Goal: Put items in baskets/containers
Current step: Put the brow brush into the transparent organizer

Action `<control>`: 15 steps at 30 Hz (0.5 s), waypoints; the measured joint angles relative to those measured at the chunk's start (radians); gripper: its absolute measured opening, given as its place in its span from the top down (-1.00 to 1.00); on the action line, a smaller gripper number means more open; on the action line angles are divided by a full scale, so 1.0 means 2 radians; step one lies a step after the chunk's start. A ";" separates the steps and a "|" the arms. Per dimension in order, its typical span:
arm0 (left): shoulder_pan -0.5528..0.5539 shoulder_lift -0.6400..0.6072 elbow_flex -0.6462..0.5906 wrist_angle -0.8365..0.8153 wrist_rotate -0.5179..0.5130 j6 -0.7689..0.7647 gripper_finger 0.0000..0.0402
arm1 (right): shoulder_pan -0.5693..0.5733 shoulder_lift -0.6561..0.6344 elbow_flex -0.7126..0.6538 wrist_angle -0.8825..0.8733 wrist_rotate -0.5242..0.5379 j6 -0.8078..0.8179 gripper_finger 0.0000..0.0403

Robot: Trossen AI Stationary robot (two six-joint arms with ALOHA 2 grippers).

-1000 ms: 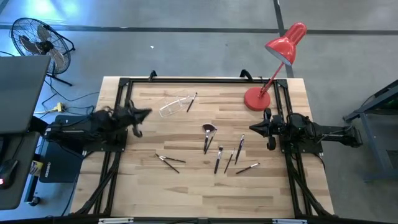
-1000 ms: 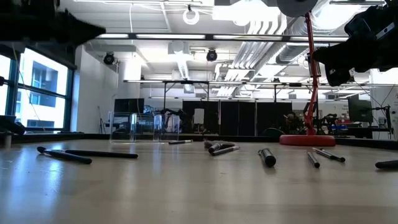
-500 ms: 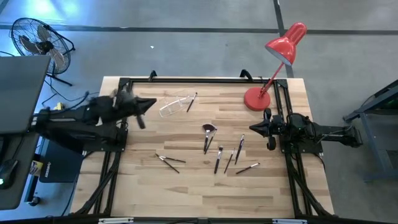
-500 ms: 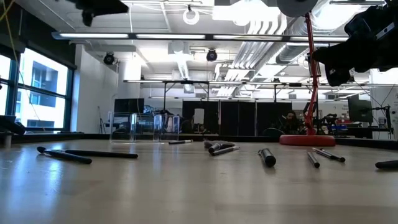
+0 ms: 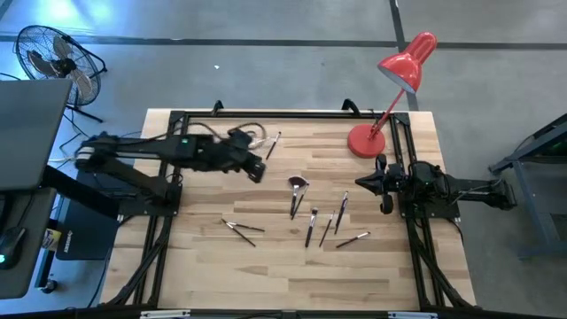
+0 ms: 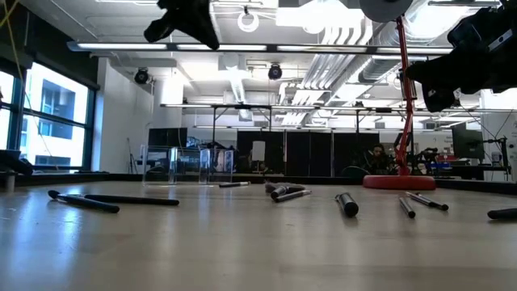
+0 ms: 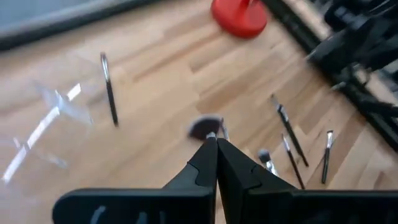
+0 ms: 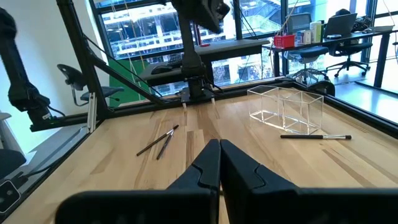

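The clear holder lies empty just beyond the left gripper, whose fingers are pressed together on nothing. All the brushes still lie loose on the table, so nothing is stowed. The right gripper waits clenched, empty, at the table's right edge.

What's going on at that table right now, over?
Left claw shut, empty, above the clear holder. Right claw shut, parked at table's right edge. Brushes all loose on the wood. Nothing blocking.

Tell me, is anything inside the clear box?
The clear plastic box-shaped holder looks empty. One slim dark makeup brush lies on the wooden table beside it, not inside.
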 joint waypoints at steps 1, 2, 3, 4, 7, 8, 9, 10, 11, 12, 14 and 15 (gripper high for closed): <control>-0.006 0.017 0.016 -0.014 0.001 -0.016 1.00 | 0.000 0.000 0.000 0.000 0.000 0.000 1.00; -0.012 0.033 0.031 -0.023 0.001 -0.033 1.00 | 0.000 0.000 0.000 0.000 0.000 0.000 1.00; -0.018 0.047 0.044 -0.036 0.003 -0.048 1.00 | 0.000 0.000 0.000 0.000 0.000 0.000 1.00; -0.025 0.057 0.053 -0.051 0.006 -0.058 1.00 | 0.000 0.000 0.000 0.000 0.000 0.000 1.00; -0.046 0.082 0.074 -0.060 0.032 -0.071 1.00 | 0.000 0.000 0.000 0.000 0.000 0.000 1.00; -0.052 0.087 0.075 -0.060 0.042 -0.074 1.00 | 0.000 0.000 0.000 0.000 0.000 0.000 1.00; -0.060 0.090 0.074 -0.065 0.051 -0.078 1.00 | 0.000 0.000 0.000 0.000 0.000 0.000 1.00; -0.067 0.092 0.073 -0.070 0.058 -0.085 1.00 | 0.000 0.000 0.000 0.000 0.000 0.000 1.00; -0.075 0.094 0.073 -0.067 0.059 -0.094 1.00 | 0.000 0.000 0.000 0.000 0.000 0.000 1.00; -0.081 0.098 0.075 -0.063 0.060 -0.103 1.00 | 0.000 0.000 0.000 0.000 0.000 0.000 1.00; -0.093 0.107 0.074 -0.066 0.059 -0.120 1.00 | 0.000 0.000 0.000 0.000 0.000 0.000 1.00; -0.100 0.110 0.073 -0.068 0.058 -0.125 1.00 | 0.000 0.000 0.000 0.000 0.000 0.000 1.00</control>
